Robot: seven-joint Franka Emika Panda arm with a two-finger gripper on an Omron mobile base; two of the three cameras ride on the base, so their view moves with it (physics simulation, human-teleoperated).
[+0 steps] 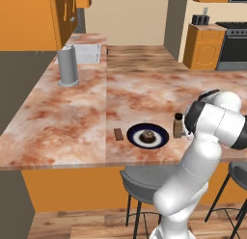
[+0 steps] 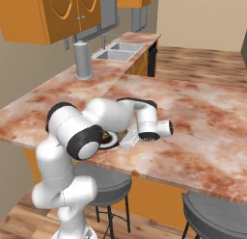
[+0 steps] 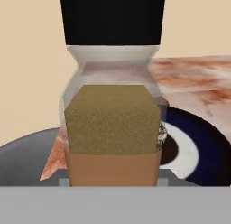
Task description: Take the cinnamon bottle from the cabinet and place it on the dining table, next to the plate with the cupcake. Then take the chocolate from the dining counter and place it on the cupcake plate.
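The cinnamon bottle (image 1: 178, 126) stands upright at the near edge of the dining table (image 1: 144, 88), just right of the dark blue plate (image 1: 159, 139). On the plate sits the cupcake (image 1: 147, 136). In the hand view the bottle (image 3: 112, 119) is close up between the fingers, black cap on top, with the plate (image 3: 207, 151) behind it to the right. My gripper (image 2: 126, 139) reaches low beside the plate (image 2: 110, 140), shut on the bottle. The chocolate (image 1: 118, 134) lies flat just left of the plate. The orange cabinet (image 1: 29, 21) hangs at the upper left.
A tall grey cylinder (image 1: 68, 65) stands on the left counter, with a sink (image 1: 89, 52) behind it. Grey stools (image 1: 144, 178) sit under the table's near edge. A stove (image 1: 234, 45) and an orange base unit (image 1: 205, 45) are at the far right.
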